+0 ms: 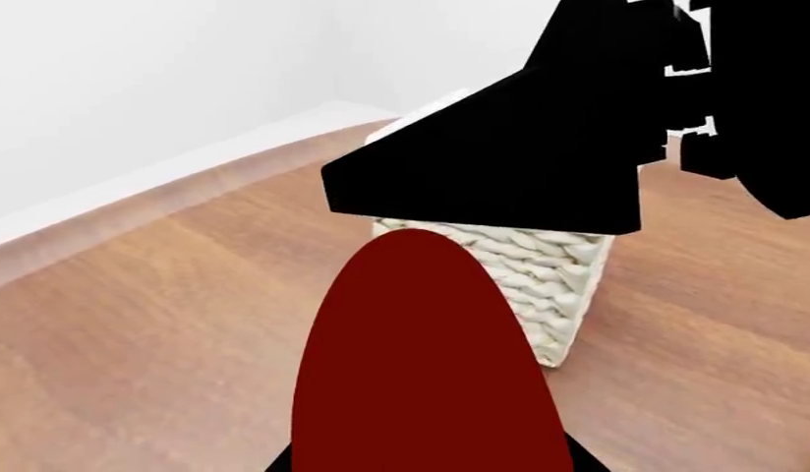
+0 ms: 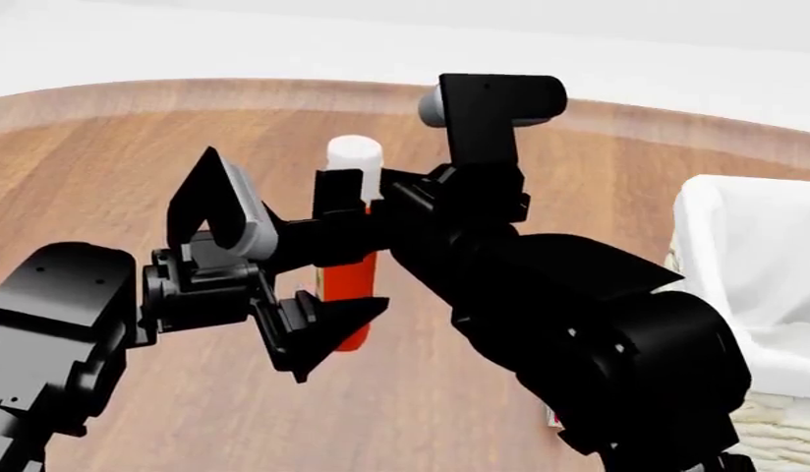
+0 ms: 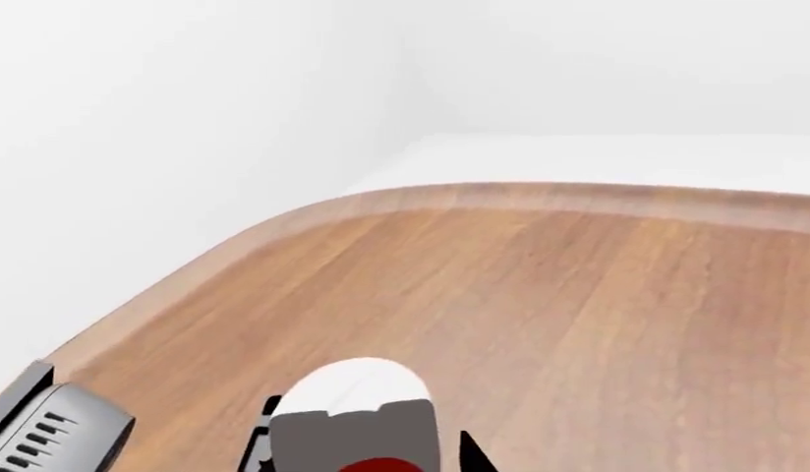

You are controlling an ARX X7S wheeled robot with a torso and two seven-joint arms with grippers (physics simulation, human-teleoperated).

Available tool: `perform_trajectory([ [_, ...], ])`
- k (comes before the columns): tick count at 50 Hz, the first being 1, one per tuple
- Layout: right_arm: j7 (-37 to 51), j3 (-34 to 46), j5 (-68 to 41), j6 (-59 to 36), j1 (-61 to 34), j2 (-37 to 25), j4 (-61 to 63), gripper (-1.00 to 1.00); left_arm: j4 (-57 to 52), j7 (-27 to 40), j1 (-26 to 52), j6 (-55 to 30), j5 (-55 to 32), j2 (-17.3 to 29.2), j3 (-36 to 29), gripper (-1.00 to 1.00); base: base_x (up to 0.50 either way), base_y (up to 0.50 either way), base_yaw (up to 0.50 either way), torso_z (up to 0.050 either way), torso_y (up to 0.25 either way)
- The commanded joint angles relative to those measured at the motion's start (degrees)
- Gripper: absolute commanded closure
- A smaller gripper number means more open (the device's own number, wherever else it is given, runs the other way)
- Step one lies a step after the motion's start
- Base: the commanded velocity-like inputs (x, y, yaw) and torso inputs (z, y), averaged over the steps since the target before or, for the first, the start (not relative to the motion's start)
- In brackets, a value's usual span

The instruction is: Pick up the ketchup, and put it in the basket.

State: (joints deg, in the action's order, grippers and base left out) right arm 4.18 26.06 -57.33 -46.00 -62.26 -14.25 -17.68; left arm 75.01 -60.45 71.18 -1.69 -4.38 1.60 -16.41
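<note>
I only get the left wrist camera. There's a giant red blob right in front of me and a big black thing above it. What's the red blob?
Observer: That's the ketchup. The head view shows it standing upright, with its white cap on top.
Operator: And the black thing?
Observer: It's the right arm reaching across. Its right gripper looks closed on the bottle just under the cap.
Operator: Is my gripper squeezing it too?
Observer: Yes. The head view shows the left gripper with its fingers around the lower part of the bottle.
</note>
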Motion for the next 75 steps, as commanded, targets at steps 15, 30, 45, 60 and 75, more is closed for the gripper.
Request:
perform_trajectory([
  [15, -4.8, 0.8, 11.6, 9.2, -7.9, 0.2, -13.2, 1.00, -0.1, -0.1, -1.5, 1.0, -1.3, -1.3, 2.3, -1.00, 0.00, 0.00, 0.00, 0.000, 0.000],
  [30, -11.4, 3.6, 24.1, 27.4, -27.2, 1.7, -51.1, 1.00, 0.0, 19.5, -3.3, 5.7, -8.4, -1.5, -1.1, -1.00, 0.00, 0.00, 0.00, 0.000, 0.001],
  [45, -7.9, -8.2, 42.7, 27.9, -29.9, -2.0, -57.3, 1.00, 0.0, 31.4, -5.5, 8.0, -11.3, -1.6, -5.3, -1.00, 0.00, 0.00, 0.00, 0.000, 0.000],
  [60, -4.5, -19.4, 54.1, 27.5, -27.3, -6.0, -57.3, 1.00, 0.0, 40.6, -8.5, 12.3, -12.3, -1.5, -8.3, -1.00, 0.00, 0.00, 0.00, 0.000, 0.001],
  [75, -4.5, -23.5, 56.7, 31.2, -21.8, -8.3, -57.3, 1.00, -0.1, 37.1, -10.3, 14.4, -11.9, -1.4, -4.7, -1.00, 0.00, 0.00, 0.00, 0.000, 0.000],
])
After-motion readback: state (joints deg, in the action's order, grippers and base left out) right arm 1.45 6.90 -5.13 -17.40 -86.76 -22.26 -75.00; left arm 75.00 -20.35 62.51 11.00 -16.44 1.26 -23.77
